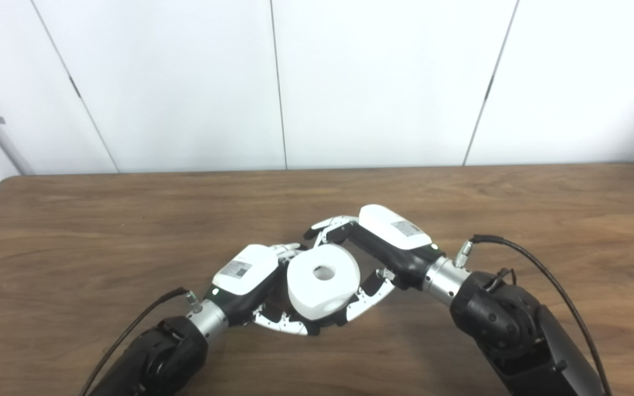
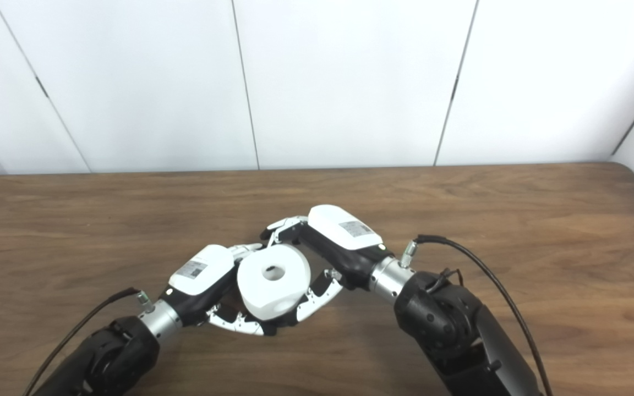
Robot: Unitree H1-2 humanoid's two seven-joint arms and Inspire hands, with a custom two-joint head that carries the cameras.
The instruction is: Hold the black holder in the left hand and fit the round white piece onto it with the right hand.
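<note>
Your hands meet over the table [image 1: 102, 220] with the white piece [image 1: 323, 280] between them. The right hand [image 1: 388, 247] curls around it, fingers at its far and near sides. The left hand [image 1: 251, 280] is closed beneath and beside it; the black holder is hidden, so you cannot tell whether it is gripped. The fit looks underway or nearly seated; confirm before release.

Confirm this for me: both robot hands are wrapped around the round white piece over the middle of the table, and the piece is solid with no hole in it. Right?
Not quite. The round white piece has a round hole in the middle of its upper face, plain in the left eye view. The rest holds: the left robot hand and the right robot hand are both wrapped around it, over the middle of the wooden table.
</note>
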